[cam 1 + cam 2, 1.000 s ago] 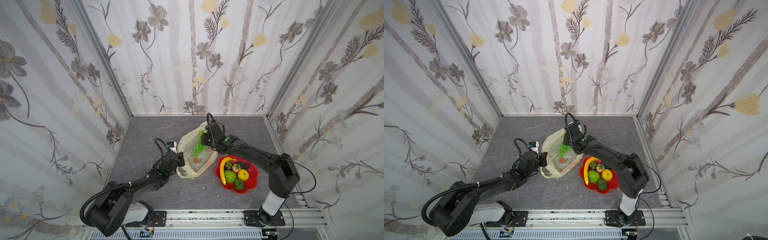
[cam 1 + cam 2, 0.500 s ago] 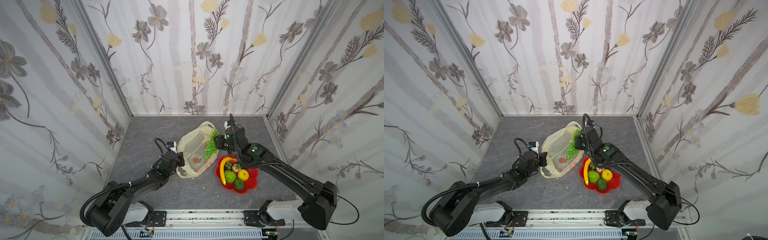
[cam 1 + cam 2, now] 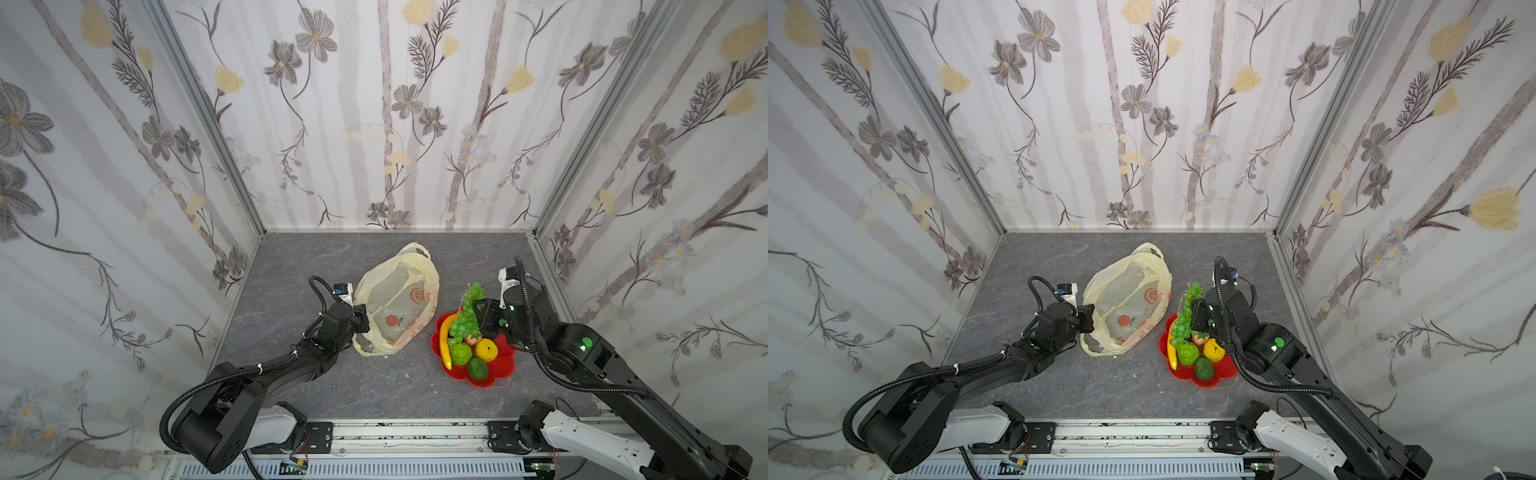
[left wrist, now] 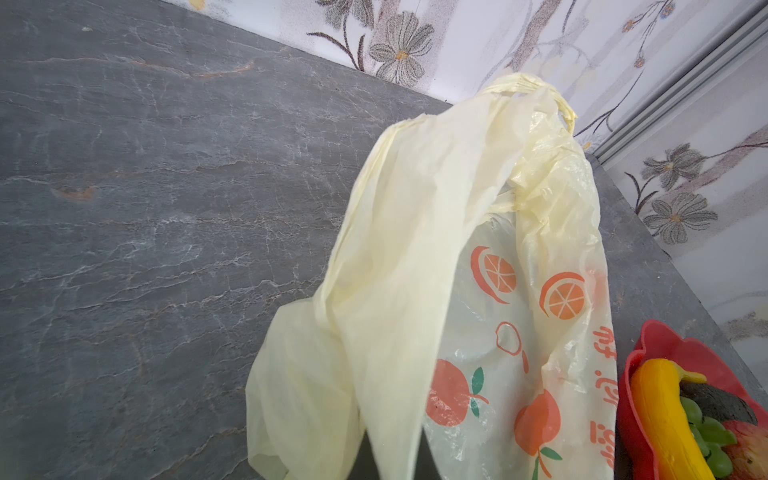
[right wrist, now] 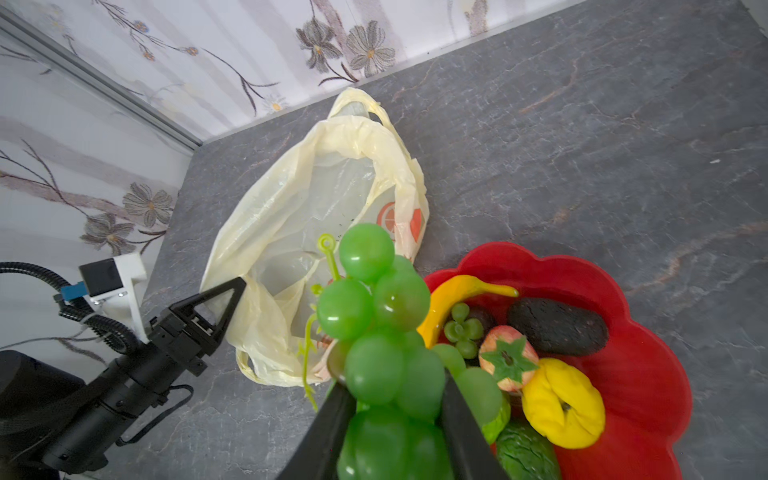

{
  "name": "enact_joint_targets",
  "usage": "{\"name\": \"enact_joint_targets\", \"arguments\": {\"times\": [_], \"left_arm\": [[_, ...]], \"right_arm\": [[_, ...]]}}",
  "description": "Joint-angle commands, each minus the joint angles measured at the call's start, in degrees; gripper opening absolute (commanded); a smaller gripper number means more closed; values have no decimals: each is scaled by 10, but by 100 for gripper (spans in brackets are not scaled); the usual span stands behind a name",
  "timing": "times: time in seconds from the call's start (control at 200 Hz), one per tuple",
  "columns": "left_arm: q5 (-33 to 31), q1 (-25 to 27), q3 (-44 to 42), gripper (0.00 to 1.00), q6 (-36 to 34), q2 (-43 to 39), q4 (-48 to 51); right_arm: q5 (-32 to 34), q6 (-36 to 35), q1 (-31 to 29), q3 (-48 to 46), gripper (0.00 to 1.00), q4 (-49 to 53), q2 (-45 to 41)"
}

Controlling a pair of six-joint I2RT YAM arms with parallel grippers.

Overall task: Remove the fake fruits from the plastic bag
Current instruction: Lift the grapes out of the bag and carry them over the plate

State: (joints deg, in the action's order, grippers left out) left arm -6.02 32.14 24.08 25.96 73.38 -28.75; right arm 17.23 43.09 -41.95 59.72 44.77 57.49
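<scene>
The pale-yellow plastic bag lies mid-table with its mouth gaping. My left gripper is shut on the bag's near-left rim; in the left wrist view the bag drapes over the jaws. My right gripper is shut on the green grape bunch, which hangs over the left edge of the red plate. On the plate lie a banana, a custard apple, a yellow orange, an avocado and a strawberry.
A dark rough fruit sits at the plate's far side. The plate stands close to the bag's right side. Flowered walls close in the grey stone table on the left, back and right. The rail runs along the front edge.
My right gripper has lifted the grape bunch out of the bag and carried it right, over the plate. The left gripper has stayed shut on the bag's rim.
</scene>
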Motion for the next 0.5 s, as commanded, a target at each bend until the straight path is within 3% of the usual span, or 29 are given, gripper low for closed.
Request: {"name": "enact_joint_targets", "arguments": {"times": [0.0, 0.215, 0.495], "left_arm": [[-13, -1, 5, 0, 1, 3, -4], [-13, 0, 5, 0, 0, 5, -4], [-9, -1, 5, 0, 1, 6, -4]], "right_arm": [[32, 27, 3, -18, 31, 64, -29], [49, 50, 27, -61, 31, 118, -83], [87, 65, 47, -85, 31, 160, -90]]}}
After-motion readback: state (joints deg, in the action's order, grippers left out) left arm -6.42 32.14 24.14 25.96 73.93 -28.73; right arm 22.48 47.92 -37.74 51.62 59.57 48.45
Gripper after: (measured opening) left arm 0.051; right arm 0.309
